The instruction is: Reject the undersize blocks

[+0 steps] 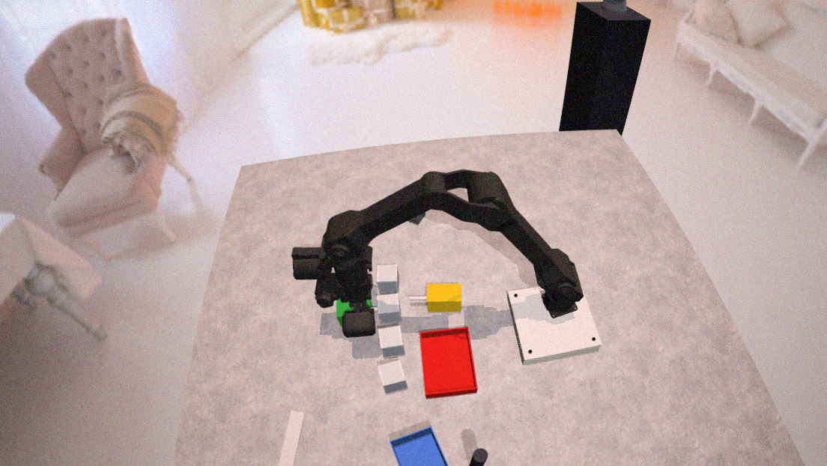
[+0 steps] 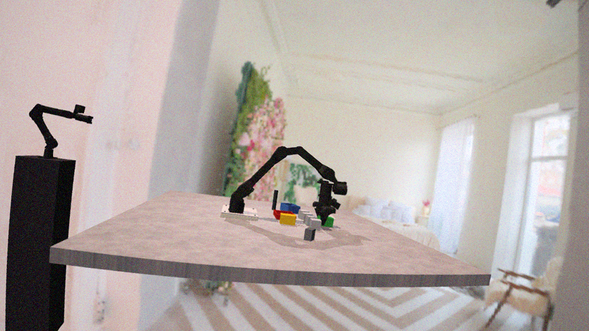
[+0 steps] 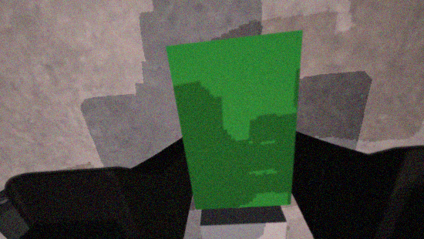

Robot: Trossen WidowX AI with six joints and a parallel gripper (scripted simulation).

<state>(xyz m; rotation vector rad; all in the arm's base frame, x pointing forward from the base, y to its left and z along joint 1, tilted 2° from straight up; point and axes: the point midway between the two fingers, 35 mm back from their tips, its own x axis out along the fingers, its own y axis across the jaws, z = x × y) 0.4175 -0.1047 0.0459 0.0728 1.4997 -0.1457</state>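
Room: pale, armchair [image 1: 95,124] at one side, striped floor [image 2: 302,323]. Bench [image 1: 648,231] [image 2: 159,240]: mottled grey-pink top. Black pillar [image 1: 604,69] [image 2: 34,247] behind. Red tray [image 1: 448,363] [image 2: 283,213] between white base and block row. Blue tray [image 1: 419,450] [image 2: 290,207] cut off in top view. Claw [image 1: 356,306] [image 2: 325,220] [image 3: 233,134] part-open, clamped on green gauge [image 1: 345,309] [image 2: 328,221] [image 3: 237,116], beside steel blocks [image 1: 392,374] [image 2: 311,222]. Bores hard to make out.

In the top view, a pale armchair [image 1: 86,75] stands on a white floor [image 1: 277,104]. A window [image 2: 549,154] glows beside a sheer curtain [image 2: 458,177].
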